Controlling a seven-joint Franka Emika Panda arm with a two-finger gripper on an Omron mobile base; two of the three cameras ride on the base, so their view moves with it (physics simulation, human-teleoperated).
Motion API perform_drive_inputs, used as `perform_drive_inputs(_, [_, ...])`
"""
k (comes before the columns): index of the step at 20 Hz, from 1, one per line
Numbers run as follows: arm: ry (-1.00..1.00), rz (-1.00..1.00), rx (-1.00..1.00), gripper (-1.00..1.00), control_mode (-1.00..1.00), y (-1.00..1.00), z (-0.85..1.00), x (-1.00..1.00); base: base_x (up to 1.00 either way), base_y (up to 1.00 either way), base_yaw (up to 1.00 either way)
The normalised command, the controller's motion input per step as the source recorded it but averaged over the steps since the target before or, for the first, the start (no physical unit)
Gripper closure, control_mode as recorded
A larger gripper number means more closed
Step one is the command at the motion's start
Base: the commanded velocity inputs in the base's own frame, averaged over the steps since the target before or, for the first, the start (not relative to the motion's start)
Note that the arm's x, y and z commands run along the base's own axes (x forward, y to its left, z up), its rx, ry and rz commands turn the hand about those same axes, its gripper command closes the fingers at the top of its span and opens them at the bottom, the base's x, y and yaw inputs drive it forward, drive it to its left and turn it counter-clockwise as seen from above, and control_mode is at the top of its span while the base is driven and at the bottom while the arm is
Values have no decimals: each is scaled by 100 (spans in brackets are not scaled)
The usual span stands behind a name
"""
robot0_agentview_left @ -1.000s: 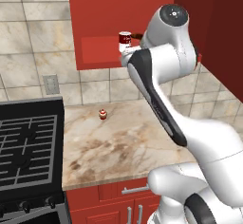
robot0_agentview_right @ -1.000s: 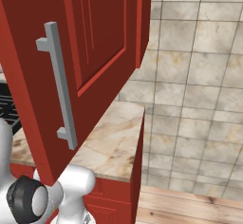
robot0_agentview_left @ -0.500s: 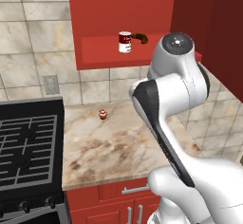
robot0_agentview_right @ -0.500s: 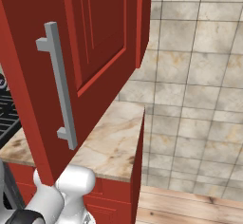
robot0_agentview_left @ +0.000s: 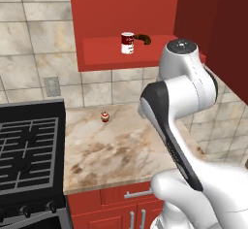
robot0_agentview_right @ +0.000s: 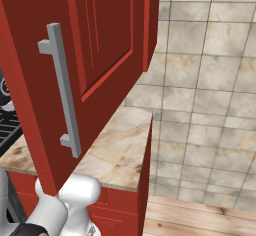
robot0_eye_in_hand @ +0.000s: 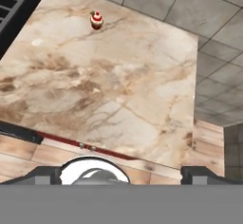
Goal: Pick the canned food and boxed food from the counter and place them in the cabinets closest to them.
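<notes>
The canned food point(robot0_agentview_left: 127, 42), white with a red band, stands upright on the shelf of the open red cabinet point(robot0_agentview_left: 101, 56), above the marbled counter point(robot0_agentview_left: 111, 150). In the hand view my gripper point(robot0_eye_in_hand: 122, 174) is open, its dark fingertips point(robot0_eye_in_hand: 47, 175) wide apart with nothing between them. It looks down from high over the counter point(robot0_eye_in_hand: 118, 85). In the left base view my own white arm hides the gripper. The boxed food is out of view.
A tiny red-and-tan item point(robot0_agentview_left: 104, 117) point(robot0_eye_in_hand: 97, 20) sits near the counter's back wall. A brown curved object point(robot0_agentview_left: 144, 39) lies beside the can. The black stove point(robot0_agentview_left: 26, 150) borders the counter on the left. The open cabinet door with its silver handle point(robot0_agentview_right: 62, 90) hangs close on the right.
The arm has drawn back from the cabinet shelf towards the base. The can stays standing on the shelf. The jaws remain wide apart.
</notes>
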Motion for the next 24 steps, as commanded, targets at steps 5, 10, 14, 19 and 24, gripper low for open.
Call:
perform_drive_inputs(5, [-6,1,-1,-100,-100,0,-42,-29,0,0,0])
perform_drive_inputs(10, [0,0,0,-100,-100,0,0,0,0,0,0])
perform_drive_inputs(14, [0,0,0,-100,100,0,0,0,-3,0,0])
perform_drive_inputs(19, [0,0,0,-100,100,0,0,0,-35,0,0])
perform_drive_inputs(24, [0,0,0,-100,100,0,0,0,-38,0,0])
